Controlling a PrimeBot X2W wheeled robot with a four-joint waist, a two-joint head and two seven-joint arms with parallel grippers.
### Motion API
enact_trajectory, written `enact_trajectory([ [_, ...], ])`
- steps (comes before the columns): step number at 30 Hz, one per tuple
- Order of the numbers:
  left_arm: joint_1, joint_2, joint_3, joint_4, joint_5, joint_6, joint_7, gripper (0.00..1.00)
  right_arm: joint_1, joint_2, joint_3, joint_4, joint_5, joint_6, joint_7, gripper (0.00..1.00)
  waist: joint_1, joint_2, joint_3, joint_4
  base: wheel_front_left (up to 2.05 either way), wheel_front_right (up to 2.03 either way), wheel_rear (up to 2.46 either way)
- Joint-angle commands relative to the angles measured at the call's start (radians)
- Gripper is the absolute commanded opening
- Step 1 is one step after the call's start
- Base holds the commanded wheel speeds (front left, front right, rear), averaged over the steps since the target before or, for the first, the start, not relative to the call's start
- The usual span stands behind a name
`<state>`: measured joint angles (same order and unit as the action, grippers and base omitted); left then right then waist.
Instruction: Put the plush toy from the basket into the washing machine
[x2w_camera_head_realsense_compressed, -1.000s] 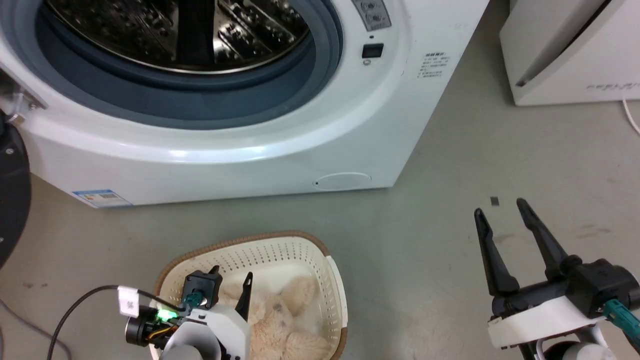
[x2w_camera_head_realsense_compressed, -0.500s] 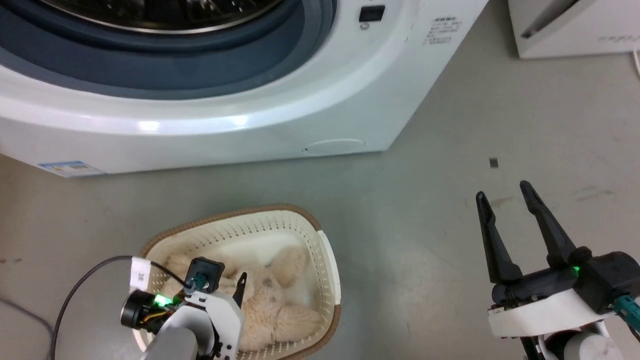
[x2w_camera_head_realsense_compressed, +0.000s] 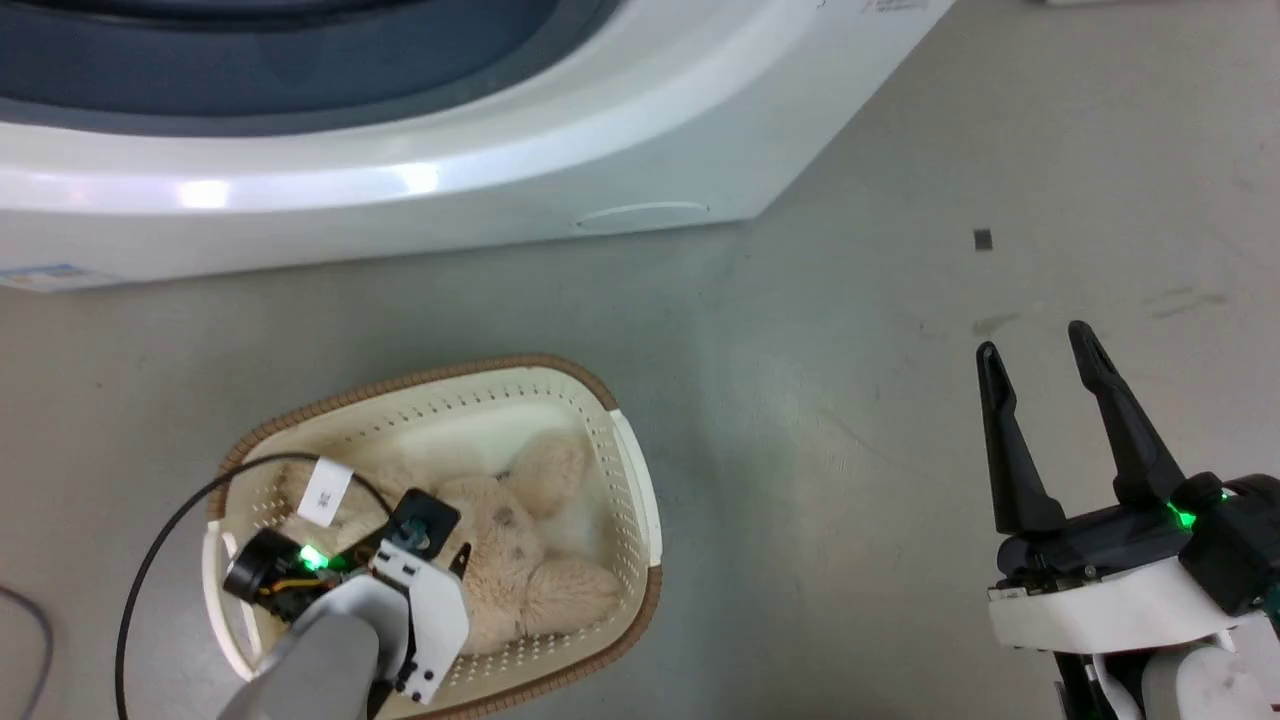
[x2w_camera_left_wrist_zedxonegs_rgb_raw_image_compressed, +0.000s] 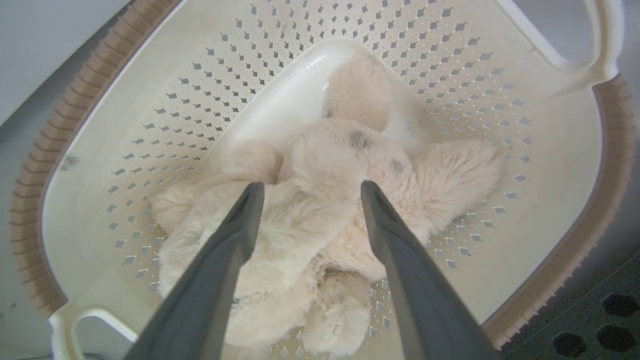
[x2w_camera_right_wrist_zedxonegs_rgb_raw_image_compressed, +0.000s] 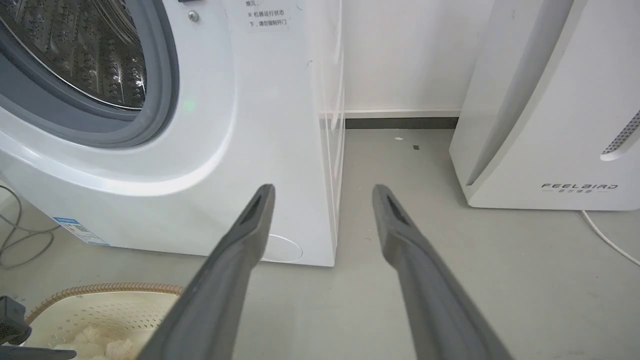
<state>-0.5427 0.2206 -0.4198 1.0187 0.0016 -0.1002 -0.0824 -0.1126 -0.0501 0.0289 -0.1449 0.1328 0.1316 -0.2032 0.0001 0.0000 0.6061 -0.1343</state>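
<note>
The cream-white perforated basket (x2w_camera_head_realsense_compressed: 612, 470) with a brown rim stands on the floor in front of the washing machine (x2w_camera_head_realsense_compressed: 500, 190). The fluffy beige plush toy (x2w_camera_head_realsense_compressed: 520, 540) lies inside it. My left gripper (x2w_camera_head_realsense_compressed: 445, 545) reaches down into the basket and is open. In the left wrist view its fingers (x2w_camera_left_wrist_zedxonegs_rgb_raw_image_compressed: 235, 235) straddle the plush toy (x2w_camera_left_wrist_zedxonegs_rgb_raw_image_compressed: 320, 165) close above its middle, and I cannot tell whether they touch it. My right gripper (x2w_camera_head_realsense_compressed: 1034, 340) hovers open over bare floor to the right, holding nothing. The right wrist view shows the machine's steel drum (x2w_camera_right_wrist_zedxonegs_rgb_raw_image_compressed: 85, 50) through the open port.
A plain white appliance lettered FEELBIRD (x2w_camera_right_wrist_zedxonegs_rgb_raw_image_compressed: 550, 125) stands right of the washing machine (x2w_camera_right_wrist_zedxonegs_rgb_raw_image_compressed: 240, 125), with a floor gap between them. A white cable (x2w_camera_right_wrist_zedxonegs_rgb_raw_image_compressed: 607, 240) trails beside it. Grey cables (x2w_camera_right_wrist_zedxonegs_rgb_raw_image_compressed: 20, 235) lie at the machine's left. A black cable (x2w_camera_head_realsense_compressed: 160, 560) loops from my left wrist.
The head camera has tilted down, so the machine has slid up the picture. My left gripper has sunk deeper into the basket over the toy. The right gripper stays open.
</note>
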Motion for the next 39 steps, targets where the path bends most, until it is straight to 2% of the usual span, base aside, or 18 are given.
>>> enact_trajectory([
  [1,-0.034,0.009,-0.021,0.028,0.003,-0.005,0.004,1.0,-0.019,0.0,-0.001,-0.011,0.002,-0.001,-0.011,1.0,-0.0001,0.0,0.026,-0.005,0.0,0.0,0.0],
  [6,-0.098,0.031,-0.092,0.08,0.012,-0.011,-0.003,1.0,-0.033,0.0,0.004,-0.022,0.007,-0.001,-0.021,1.0,-0.0001,0.0,0.078,-0.013,0.0,0.0,0.0],
  [11,-0.147,0.051,-0.141,0.134,0.011,-0.016,0.036,1.0,-0.047,0.0,0.008,-0.038,0.013,-0.001,-0.032,1.0,-0.0001,0.0,0.13,-0.023,0.0,0.0,0.0],
  [22,-0.225,0.087,-0.192,0.25,-0.023,-0.027,0.086,1.0,-0.069,0.0,0.014,-0.059,0.026,-0.001,-0.054,1.0,-0.0001,0.0,0.227,-0.048,0.0,0.0,0.0],
  [23,-0.23,0.088,-0.193,0.261,-0.031,-0.028,0.088,0.06,-0.071,0.0,0.014,-0.06,0.028,-0.001,-0.057,1.0,-0.0001,0.0,0.233,-0.05,0.0,0.0,0.0],
  [24,-0.235,0.089,-0.196,0.271,-0.039,-0.029,0.088,0.0,-0.075,0.0,0.015,-0.061,0.03,-0.001,-0.059,1.0,-0.0001,0.0,0.239,-0.051,0.0,0.0,0.0],
  [31,-0.218,0.085,-0.192,0.271,-0.066,-0.027,0.077,0.0,-0.081,0.0,0.015,-0.05,0.033,-0.001,-0.059,1.0,-0.0001,0.0,0.202,-0.05,0.0,0.0,0.0],
  [39,-0.174,0.054,-0.186,0.271,-0.097,-0.011,-0.013,0.0,-0.075,0.0,0.016,-0.02,0.039,-0.001,-0.059,1.0,-0.0001,0.0,0.089,-0.047,0.0,0.0,0.0],
])
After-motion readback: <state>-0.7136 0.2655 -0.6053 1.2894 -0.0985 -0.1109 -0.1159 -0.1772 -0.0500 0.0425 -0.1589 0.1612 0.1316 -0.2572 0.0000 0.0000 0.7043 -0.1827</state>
